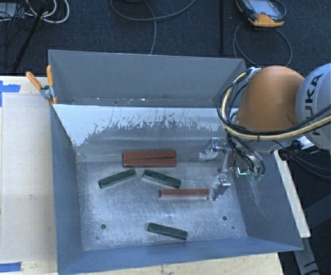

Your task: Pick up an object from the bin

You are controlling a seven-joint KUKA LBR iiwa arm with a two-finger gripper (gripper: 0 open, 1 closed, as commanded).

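My gripper hangs at the bin's right side with its fingers spread open, and nothing lies between them. The lower fingertip stands right at the right end of a thin brown bar that lies flat on the bin floor. Whether it touches the bar I cannot tell. A dark green bar with a pale edge lies just left of and above the thin brown one. Further back rests a thicker reddish-brown block.
Another dark green bar lies left of the middle, and a third rests near the front wall. The bin's right sloping wall is close behind the gripper. The arm's orange cover and cables rise above it.
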